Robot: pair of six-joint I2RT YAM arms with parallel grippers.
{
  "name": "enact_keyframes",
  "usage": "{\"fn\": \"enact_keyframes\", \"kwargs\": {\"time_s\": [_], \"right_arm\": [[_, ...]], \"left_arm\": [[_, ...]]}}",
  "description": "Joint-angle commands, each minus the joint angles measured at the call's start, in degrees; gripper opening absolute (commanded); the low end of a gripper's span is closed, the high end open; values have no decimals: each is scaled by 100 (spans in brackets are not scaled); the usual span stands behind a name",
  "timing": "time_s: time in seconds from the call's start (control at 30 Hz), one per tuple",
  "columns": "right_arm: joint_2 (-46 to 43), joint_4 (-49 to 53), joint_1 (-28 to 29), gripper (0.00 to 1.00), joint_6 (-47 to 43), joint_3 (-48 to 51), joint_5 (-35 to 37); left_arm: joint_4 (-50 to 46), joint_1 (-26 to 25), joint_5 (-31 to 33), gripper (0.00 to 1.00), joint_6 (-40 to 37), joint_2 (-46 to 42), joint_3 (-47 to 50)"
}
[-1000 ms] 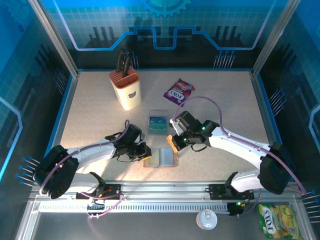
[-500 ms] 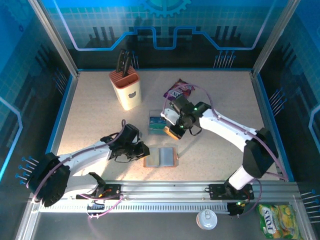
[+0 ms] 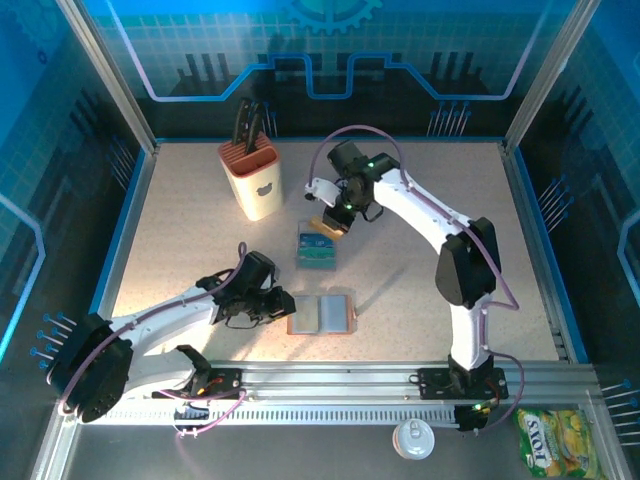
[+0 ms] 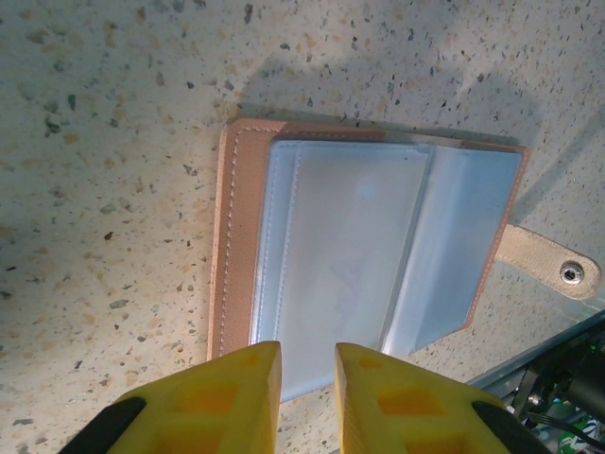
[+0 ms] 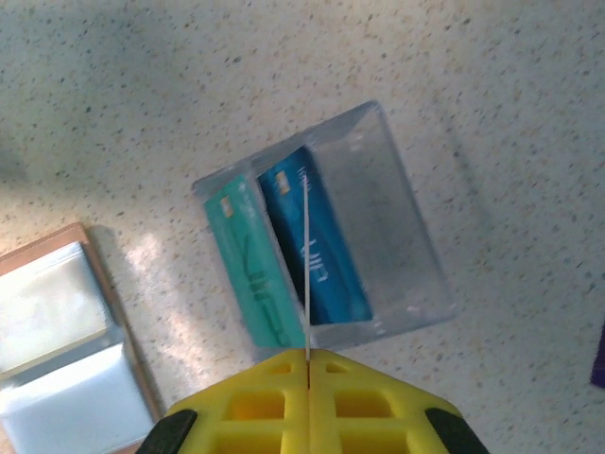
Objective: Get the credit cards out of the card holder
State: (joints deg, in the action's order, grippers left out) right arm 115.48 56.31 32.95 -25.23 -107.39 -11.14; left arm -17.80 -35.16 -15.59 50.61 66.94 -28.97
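Hovering at the bottom of the left wrist view, the left claw (image 4: 308,355) stands slightly open, with a narrow gap between its fingers. It grips nothing and sits just over the near edge of the holder (image 4: 331,274). The holder lies spread open on the table (image 4: 113,113) with its pale sleeves (image 4: 350,236) facing up; whether anything is inside them I cannot tell.

Farther off, mid-frame in the top view, the clear tray (image 3: 317,247) holds two cards one behind the other, teal (image 5: 250,274) at the front and blue (image 5: 326,255) at the back. Above the tray the right claw (image 5: 308,357) is clamped shut on a thin card (image 5: 307,265), seen edge-on over the blue one.
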Motion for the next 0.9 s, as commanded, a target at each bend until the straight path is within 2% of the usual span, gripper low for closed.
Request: {"fn": "enact_keyframes", "kwargs": {"time_s": [0.0, 0.23, 0.87], "right_arm": [[405, 612, -150, 0, -482, -707, -207], [1090, 1039, -328, 0, -903, -1638, -380], [1959, 1270, -339, 3, -1263, -2170, -733]], "left_arm": [[-225, 11, 96, 23, -52, -69, 23], [-336, 20, 91, 23, -68, -66, 39], [-61, 35, -25, 24, 88, 308, 81]]}}
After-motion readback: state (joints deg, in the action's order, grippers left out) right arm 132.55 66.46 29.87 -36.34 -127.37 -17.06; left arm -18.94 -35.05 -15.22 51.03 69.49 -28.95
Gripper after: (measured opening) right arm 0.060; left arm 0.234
